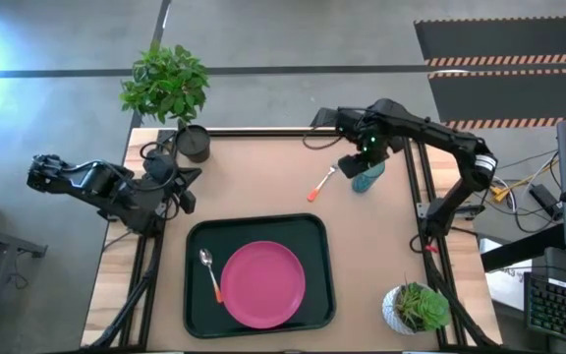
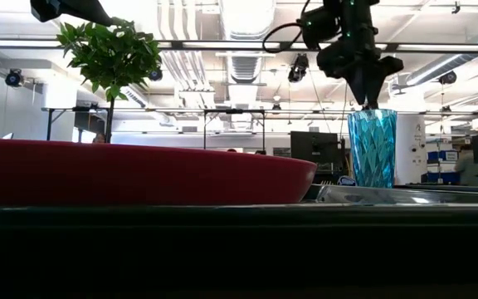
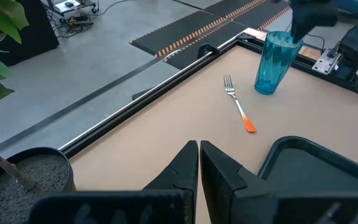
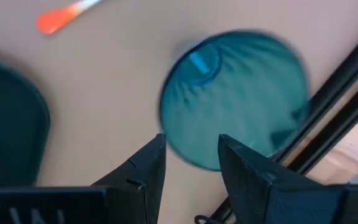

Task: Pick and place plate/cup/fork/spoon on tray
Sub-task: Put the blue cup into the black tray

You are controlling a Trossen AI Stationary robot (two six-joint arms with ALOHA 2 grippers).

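The teal cup stands upright on its base at the table's far right; it also shows in the low view and the left wrist view. My right gripper hangs open right above the cup, fingers pointing down at its rim. The fork lies flat on the table left of the cup. The pink plate and the spoon lie in the dark tray at the near middle. My left gripper is shut and empty over the table's far left. My right gripper's fingertips stand at the height of the cup's rim, coming from above. I cannot tell whether they touch it. The cup stands upright on the table.
A leafy plant in a dark pot stands at the far left corner, close to my left gripper. A small plant in a white pot stands at the near right. Bare table lies between the fork and the tray.
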